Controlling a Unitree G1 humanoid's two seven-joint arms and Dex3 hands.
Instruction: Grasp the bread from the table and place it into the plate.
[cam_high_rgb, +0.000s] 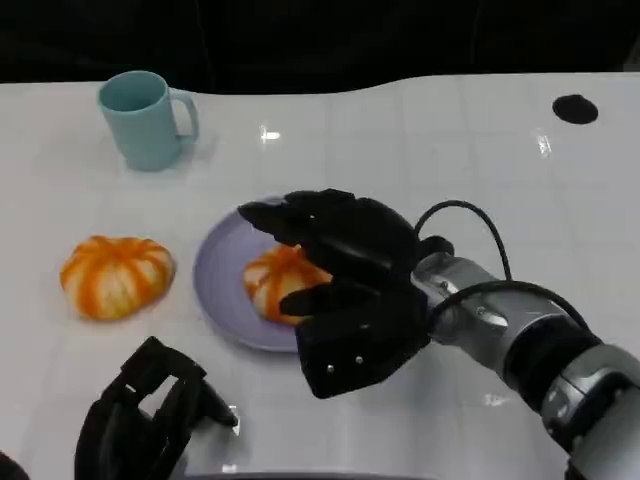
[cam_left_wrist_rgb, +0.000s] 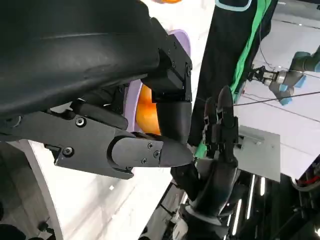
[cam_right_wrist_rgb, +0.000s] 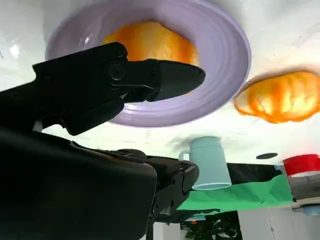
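An orange-striped bread (cam_high_rgb: 278, 282) lies on the lilac plate (cam_high_rgb: 214, 268) in the middle of the table. My right hand (cam_high_rgb: 352, 285) arches over it from the right, fingers spread above and below it, with a gap to the bread. The right wrist view shows this bread (cam_right_wrist_rgb: 150, 39) resting on the plate (cam_right_wrist_rgb: 227, 47) beyond my right hand's fingers (cam_right_wrist_rgb: 150, 80). A second striped bread (cam_high_rgb: 115, 275) sits on the table left of the plate. My left hand (cam_high_rgb: 140, 420) rests at the near left edge, holding nothing.
A pale teal mug (cam_high_rgb: 145, 120) stands at the far left of the table. A black round mark (cam_high_rgb: 574, 108) lies at the far right. The white tabletop is bare to the right of the plate.
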